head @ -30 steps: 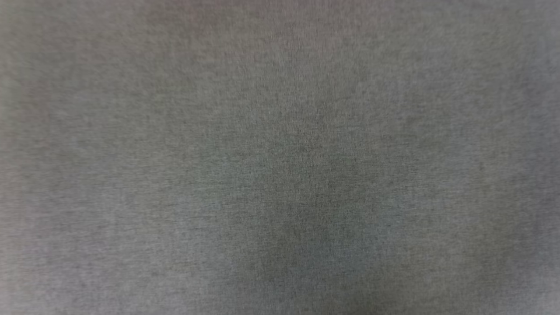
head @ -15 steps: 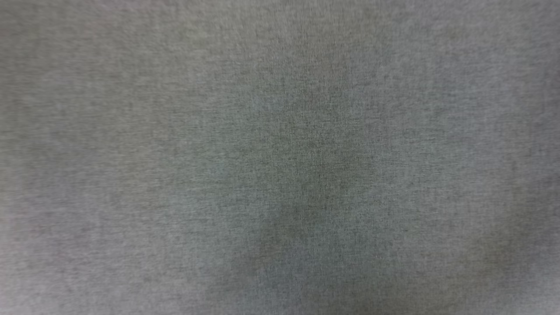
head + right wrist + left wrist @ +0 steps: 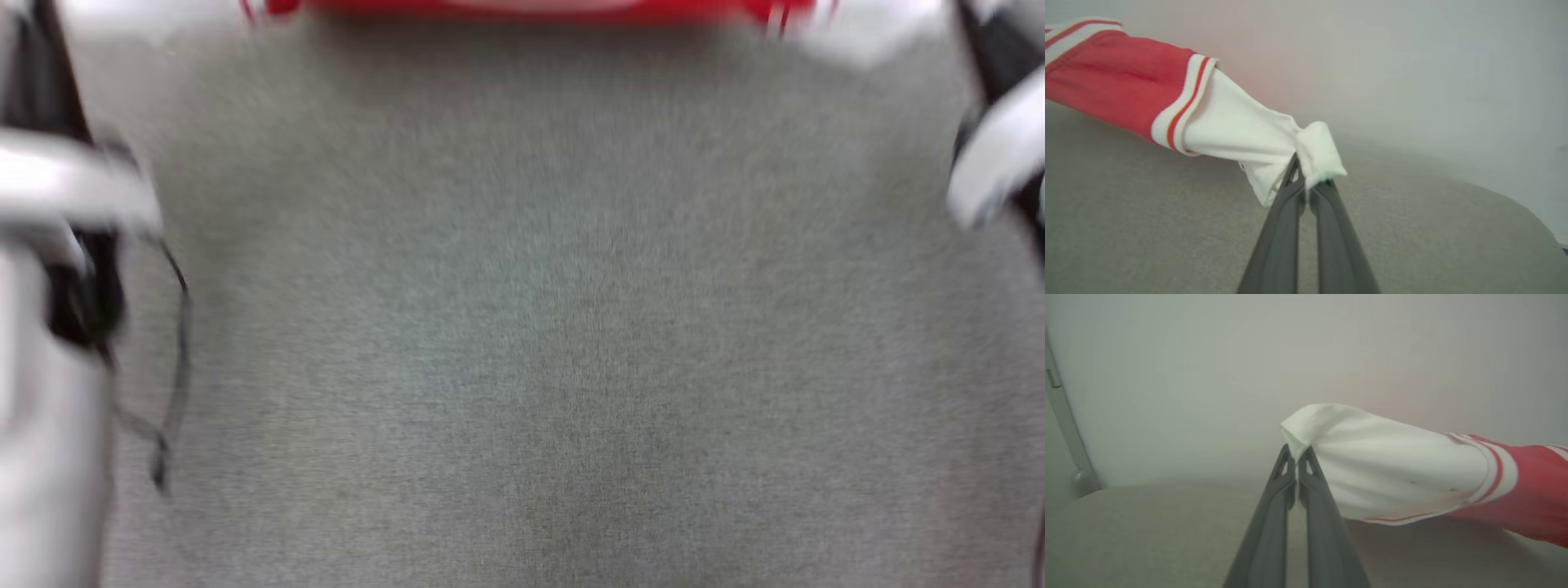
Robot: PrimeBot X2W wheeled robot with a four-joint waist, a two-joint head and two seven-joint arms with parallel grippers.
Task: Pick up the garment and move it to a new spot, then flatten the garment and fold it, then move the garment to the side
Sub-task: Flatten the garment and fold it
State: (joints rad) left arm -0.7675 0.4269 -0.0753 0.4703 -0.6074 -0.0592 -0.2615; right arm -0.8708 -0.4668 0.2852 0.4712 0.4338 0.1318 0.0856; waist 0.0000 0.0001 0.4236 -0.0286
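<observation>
Two grippers, one garment point(image 3: 1531, 490): I read left gripper point(image 3: 1297, 454) clenched on one white sleeve point(image 3: 1392, 469), right gripper point(image 3: 1306, 179) clenched on the second sleeve point(image 3: 1237, 126).

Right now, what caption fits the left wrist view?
The left hand pinches the garment by a white sleeve, above a grey surface.

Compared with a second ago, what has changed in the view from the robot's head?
The camera moved, not plainly the things: a strip of the red shirt now shows along the top edge, with the left arm at one side and the right arm at the other. The grey surface below looks the same. Right now both sets of jaws are shut on white sleeves.
</observation>
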